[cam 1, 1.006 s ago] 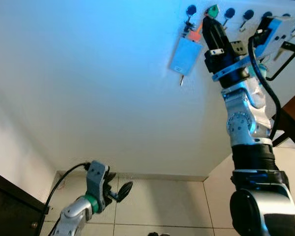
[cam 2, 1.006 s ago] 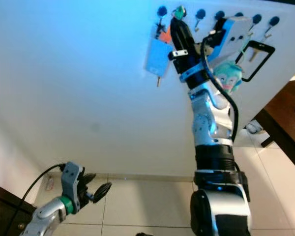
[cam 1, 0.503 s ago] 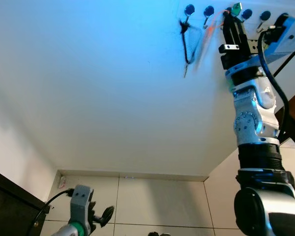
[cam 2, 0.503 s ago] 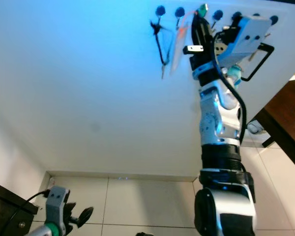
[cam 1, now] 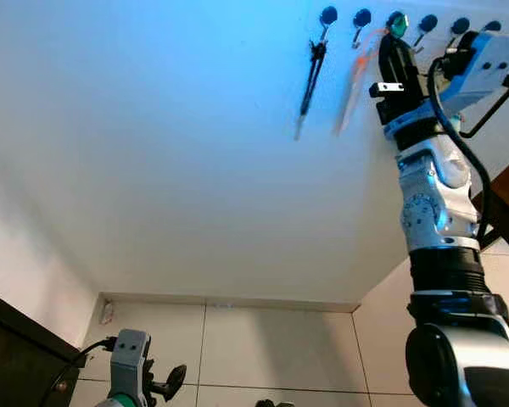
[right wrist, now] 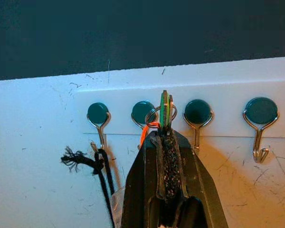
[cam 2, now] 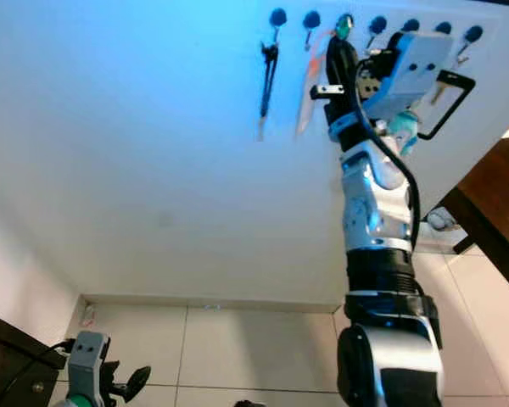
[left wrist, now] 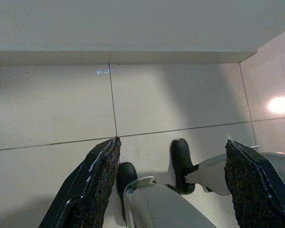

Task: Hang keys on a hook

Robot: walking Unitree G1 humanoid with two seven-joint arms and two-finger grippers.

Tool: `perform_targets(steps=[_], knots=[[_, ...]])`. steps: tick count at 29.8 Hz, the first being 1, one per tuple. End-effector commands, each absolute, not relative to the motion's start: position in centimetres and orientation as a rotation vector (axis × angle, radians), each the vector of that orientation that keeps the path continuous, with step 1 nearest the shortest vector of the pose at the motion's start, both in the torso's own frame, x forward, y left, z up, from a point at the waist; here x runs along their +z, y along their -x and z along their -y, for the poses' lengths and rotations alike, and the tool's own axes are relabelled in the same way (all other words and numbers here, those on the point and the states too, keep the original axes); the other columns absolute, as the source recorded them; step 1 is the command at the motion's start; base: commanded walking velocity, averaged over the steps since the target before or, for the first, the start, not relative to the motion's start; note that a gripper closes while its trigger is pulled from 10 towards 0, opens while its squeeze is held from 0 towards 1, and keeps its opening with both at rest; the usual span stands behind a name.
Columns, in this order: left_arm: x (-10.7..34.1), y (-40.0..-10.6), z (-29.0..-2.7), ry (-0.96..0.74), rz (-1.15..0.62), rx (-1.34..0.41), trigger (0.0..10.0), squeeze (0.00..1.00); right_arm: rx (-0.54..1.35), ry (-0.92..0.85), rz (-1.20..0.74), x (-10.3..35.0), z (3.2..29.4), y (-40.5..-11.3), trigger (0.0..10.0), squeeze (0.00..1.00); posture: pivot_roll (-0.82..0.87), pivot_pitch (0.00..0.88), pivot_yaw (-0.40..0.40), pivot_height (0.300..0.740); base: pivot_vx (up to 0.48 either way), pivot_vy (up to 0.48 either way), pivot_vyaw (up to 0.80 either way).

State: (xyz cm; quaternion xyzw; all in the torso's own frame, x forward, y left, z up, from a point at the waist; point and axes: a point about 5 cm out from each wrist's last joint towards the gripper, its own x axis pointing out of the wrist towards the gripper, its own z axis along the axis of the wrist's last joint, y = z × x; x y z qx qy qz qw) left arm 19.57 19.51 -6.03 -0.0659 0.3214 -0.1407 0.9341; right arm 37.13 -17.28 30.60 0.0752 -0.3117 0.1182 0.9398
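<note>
White wall (cam 1: 153, 170) w/ hook rail (right wrist: 190, 97) — tile floor (left wrist: 180, 99)

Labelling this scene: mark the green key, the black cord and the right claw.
flat green key (right wrist: 164, 108): right wrist view, its blade edge.
thin black cord (cam 1: 310, 75): left eye view, mid-length.
right claw (right wrist: 164, 134): right wrist view, between fingertips.

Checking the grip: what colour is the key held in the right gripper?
Green, clearest in the right wrist view.

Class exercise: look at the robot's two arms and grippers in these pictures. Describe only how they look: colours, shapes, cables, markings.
The right arm is silver, jointed, with black bands lower down, a blue ring at the wrist, a white camera box and a looping black cable. The right gripper has long black fingers and a small white label. The left gripper is black on a grey wrist with a green ring and black cable.
</note>
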Motion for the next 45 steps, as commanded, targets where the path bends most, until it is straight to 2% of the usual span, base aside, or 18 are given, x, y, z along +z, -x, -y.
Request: perform_targets(steps=[1,6,14,19,35,45], knots=[[-6.6,-18.6,-19.3,0.138,-0.688,-0.288,10.0,0.00,0.201,-0.134,0.611,30.5,17.8,-37.4,10.0,0.00,0.08,0.090,-0.005,0.740,0.000,0.000,0.00],[-6.7,-18.4,-19.2,0.125,-0.696,-0.303,10.0,0.00,0.066,-0.056,0.588,30.5,18.8,-37.6,10.0,0.00,0.08,0.089,-0.001,0.740,0.000,0.000,0.00],[-6.8,-18.2,-19.9,0.111,-0.711,-0.293,10.0,0.00,0.028,-0.026,0.606,31.0,19.2,-37.4,10.0,0.00,0.08,0.081,0.007,0.740,0.000,0.000,0.00],[-6.8,-18.2,-19.9,0.101,-0.716,-0.301,10.0,0.00,0.041,-0.031,0.600,30.7,18.8,-37.6,10.0,0.00,0.08,0.075,0.010,0.740,0.000,0.000,0.00],[-6.6,-18.8,-19.1,0.091,-0.705,-0.326,10.0,0.00,0.246,-0.004,0.566,30.5,14.9,-38.1,10.0,0.00,0.09,0.068,0.001,0.740,0.000,0.000,0.00],[-6.7,-18.7,-18.9,0.092,-0.705,-0.327,10.0,0.00,0.291,-0.005,0.581,31.1,14.2,-38.2,10.0,0.00,0.09,0.070,-0.002,0.740,0.000,0.000,0.00]])
